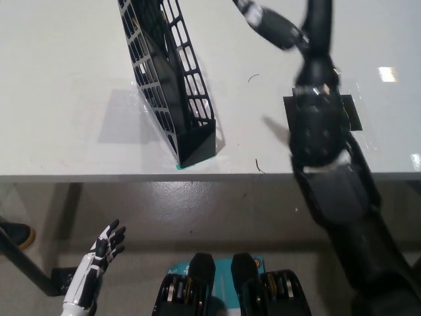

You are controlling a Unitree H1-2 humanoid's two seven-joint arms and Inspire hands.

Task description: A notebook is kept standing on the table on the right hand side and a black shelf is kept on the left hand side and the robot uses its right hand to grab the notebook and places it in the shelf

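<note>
Notebook hard to tell from the dark mesh: shows only as a flat black slab standing between the walls of the shelf, at 11 o'clock from the picture's middle. White table across the whole upper half, near edge running left to right just below the middle. Black right arm rising from 5 o'clock over the table edge, well apart from the shelf. Black wire-mesh shelf leaning on the table, its narrow end just beside the near edge. Black tape patch at 2 o'clock, partly hidden under the arm. Right hand at 1 o'clock above the table, blurred; cannot tell how its fingers stand. White left hand at 7 o'clock, below table level, fingers spread apart, holding nothing.
</note>
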